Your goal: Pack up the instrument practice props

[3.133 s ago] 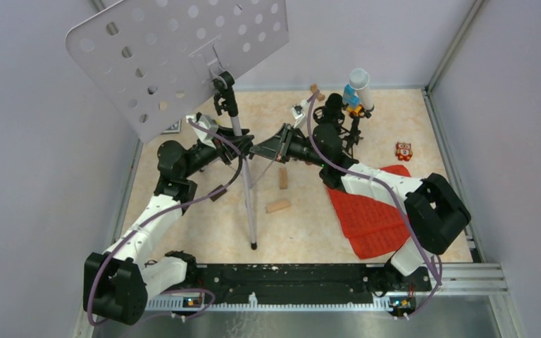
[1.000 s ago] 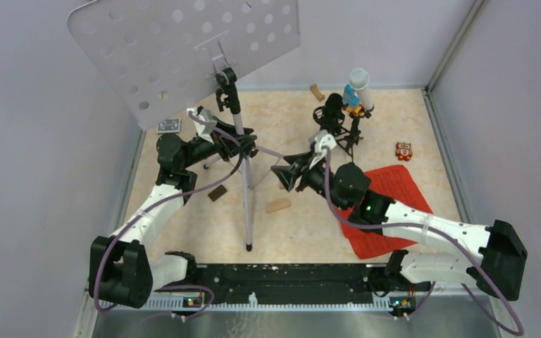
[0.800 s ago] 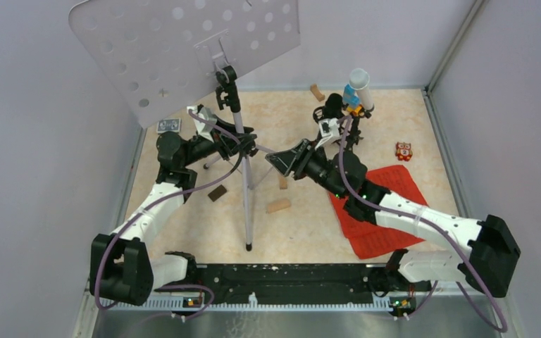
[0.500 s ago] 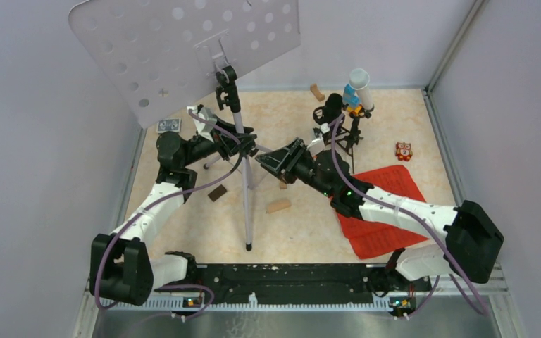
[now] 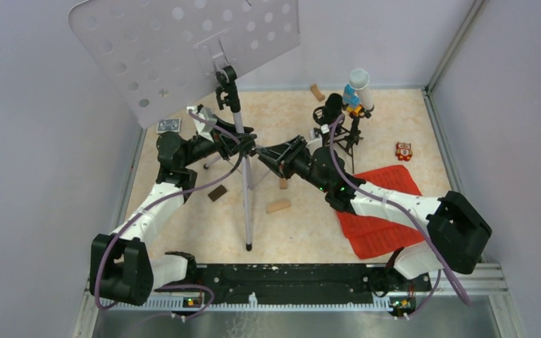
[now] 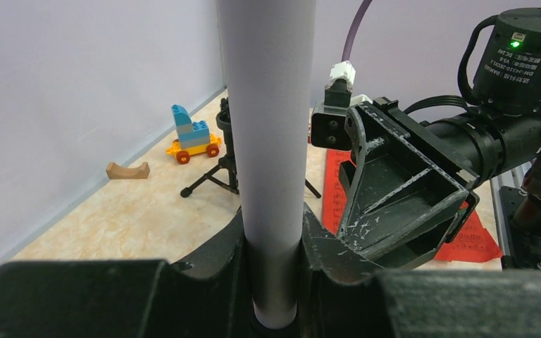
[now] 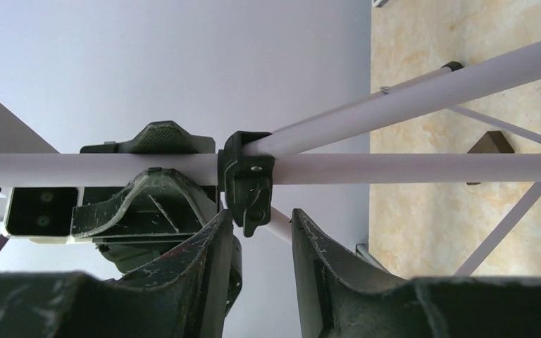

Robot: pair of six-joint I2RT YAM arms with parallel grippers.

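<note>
Flat by the near right: red sheet-music pages [image 5: 377, 225]. Upright in the middle: silver tripod [image 5: 249, 211]. Squeezed tight on its pole [image 6: 268, 141]: left gripper [image 6: 271, 262]. Spread on both sides of the black clamp [image 7: 248, 176], with a little gap on one side: right gripper [image 7: 257, 239]. Farther back: black microphone [image 5: 333, 107] on small tripod [image 5: 352, 137], white tube [image 5: 361, 84] just beside. Up top, tilted: grey plate [image 5: 183, 49] with holes.

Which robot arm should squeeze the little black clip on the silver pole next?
Right: the right gripper has a finger on each side of the black plastic clip. The left gripper is busy, shut on the silver metal pole, probably steadying it.
</note>
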